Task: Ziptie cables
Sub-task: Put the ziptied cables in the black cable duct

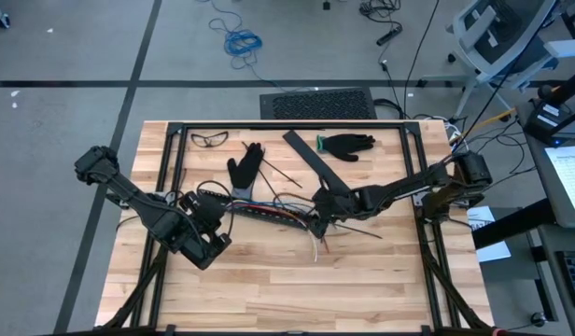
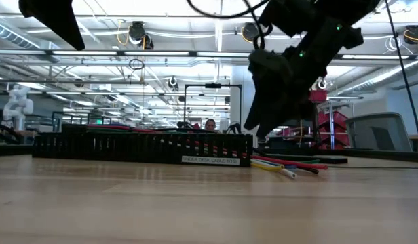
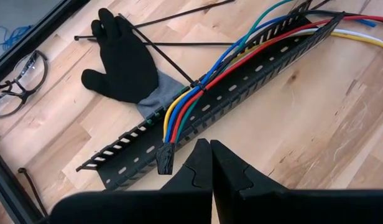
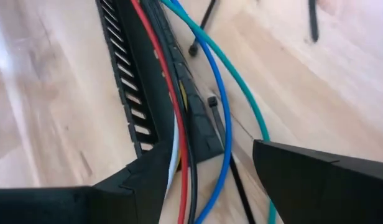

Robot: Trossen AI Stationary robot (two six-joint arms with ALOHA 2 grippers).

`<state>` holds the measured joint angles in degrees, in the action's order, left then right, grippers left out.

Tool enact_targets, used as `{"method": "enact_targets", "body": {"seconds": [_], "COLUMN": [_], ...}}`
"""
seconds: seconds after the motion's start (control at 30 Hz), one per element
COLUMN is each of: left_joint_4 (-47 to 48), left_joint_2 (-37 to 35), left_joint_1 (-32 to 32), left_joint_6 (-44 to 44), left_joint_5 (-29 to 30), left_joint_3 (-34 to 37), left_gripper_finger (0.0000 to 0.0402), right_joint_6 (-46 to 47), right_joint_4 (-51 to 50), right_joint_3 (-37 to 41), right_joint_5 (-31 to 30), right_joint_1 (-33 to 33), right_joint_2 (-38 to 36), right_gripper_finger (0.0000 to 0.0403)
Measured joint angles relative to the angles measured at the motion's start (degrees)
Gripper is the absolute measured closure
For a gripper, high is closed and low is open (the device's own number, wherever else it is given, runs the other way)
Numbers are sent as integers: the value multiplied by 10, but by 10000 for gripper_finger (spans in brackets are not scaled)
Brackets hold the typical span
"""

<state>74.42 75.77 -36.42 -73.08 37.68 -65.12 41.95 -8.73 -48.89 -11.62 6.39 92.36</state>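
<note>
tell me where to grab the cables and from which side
Grip the cables where the tie already cinches them into one tight bundle on the black slotted strip. Come from above, fingers straddling the bundle crosswise: farther along the wires fan apart, so a grip there would probably miss some.

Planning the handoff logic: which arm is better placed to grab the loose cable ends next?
Right, most likely. The right gripper is open and straddles the cables where they leave the black slotted strip. The left gripper is shut, hovering at the strip's other end beside the tied bundle.
</note>
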Motion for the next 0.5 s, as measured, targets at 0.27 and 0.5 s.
{"method": "enact_targets", "body": {"seconds": [0.27,0.5], "left_joint_4": [0,0], "left_joint_2": [0,0], "left_joint_1": [0,0], "left_joint_6": [0,0], "left_joint_5": [0,0], "left_joint_3": [0,0], "left_gripper_finger": [402,402], "right_joint_6": [-6,-3], "right_joint_4": [-13,1], "right_joint_3": [0,0], "right_joint_5": [-5,-18], "right_joint_1": [-5,-9], "right_joint_2": [9,19], "right_gripper_finger": [179,187]}}
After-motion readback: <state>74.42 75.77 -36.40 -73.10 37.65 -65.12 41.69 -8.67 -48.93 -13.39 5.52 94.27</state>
